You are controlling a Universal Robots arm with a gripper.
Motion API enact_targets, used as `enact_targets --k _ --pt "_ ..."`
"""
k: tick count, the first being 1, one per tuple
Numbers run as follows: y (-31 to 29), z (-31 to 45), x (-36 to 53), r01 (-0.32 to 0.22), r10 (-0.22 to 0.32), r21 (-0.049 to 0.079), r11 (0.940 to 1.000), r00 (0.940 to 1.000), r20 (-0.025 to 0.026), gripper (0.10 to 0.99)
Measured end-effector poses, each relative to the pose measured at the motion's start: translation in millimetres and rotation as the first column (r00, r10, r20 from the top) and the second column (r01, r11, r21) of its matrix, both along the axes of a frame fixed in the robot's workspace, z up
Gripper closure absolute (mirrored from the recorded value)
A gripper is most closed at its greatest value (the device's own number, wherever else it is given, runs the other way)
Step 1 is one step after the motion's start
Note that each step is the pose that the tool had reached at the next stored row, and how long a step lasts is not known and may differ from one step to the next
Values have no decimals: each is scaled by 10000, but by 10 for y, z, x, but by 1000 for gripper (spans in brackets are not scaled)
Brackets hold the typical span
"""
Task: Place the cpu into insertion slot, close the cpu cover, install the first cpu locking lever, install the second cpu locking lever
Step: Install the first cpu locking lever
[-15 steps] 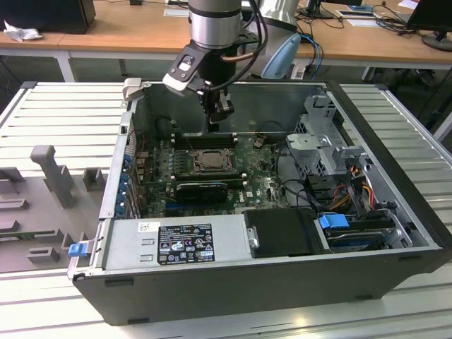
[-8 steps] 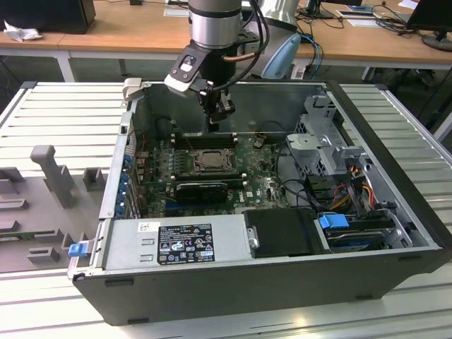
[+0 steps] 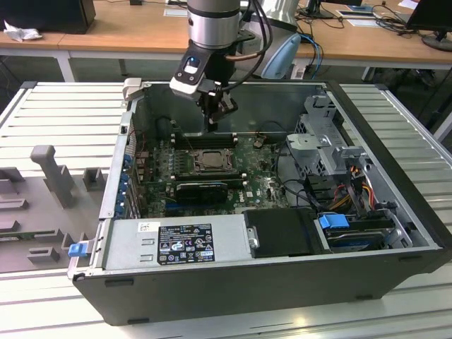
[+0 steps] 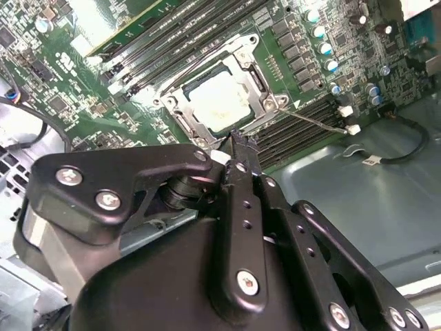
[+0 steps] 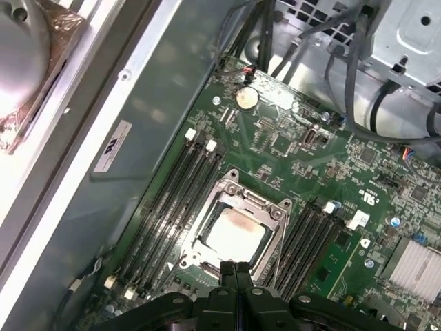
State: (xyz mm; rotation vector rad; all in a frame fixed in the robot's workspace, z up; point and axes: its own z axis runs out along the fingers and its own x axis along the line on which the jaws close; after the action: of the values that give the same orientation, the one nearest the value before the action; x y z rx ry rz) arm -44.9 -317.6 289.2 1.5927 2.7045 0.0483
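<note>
The cpu [image 5: 234, 234] lies flat in the insertion slot [image 3: 210, 161] on the green motherboard, its pale metal top showing in both wrist views [image 4: 217, 96]. The cpu cover [image 5: 272, 210], a grey metal frame, lies down around the chip [image 4: 256, 72]. A thin metal locking lever [image 4: 313, 122] runs out from one corner of the socket over the memory slots. My gripper [image 5: 235, 270] hangs just above the socket's edge with its fingertips [image 4: 239, 148] pressed together and nothing between them. In the exterior view the gripper [image 3: 212, 121] is over the far side of the socket.
The open computer case [image 3: 233, 282] rests on a slatted metal table. Black memory slots [image 5: 176, 196] flank the socket on both sides. A drive cage and cable bundle [image 3: 332, 162] fill the exterior view's right, a grey power supply [image 3: 282, 233] the front.
</note>
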Motion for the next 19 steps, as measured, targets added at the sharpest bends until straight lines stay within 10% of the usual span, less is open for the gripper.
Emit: enact_targets --k 4,8,12,19 --pt "0 0 -2 -629 629 0 9980 9980 0 980" --pt "0 -2 -1 -1844 1844 -1 9829 9829 3 980" --pt "0 -3 -1 -3031 3031 0 9530 9530 3 980" --pt "0 -3 -1 -3959 3959 0 9183 9183 3 980"
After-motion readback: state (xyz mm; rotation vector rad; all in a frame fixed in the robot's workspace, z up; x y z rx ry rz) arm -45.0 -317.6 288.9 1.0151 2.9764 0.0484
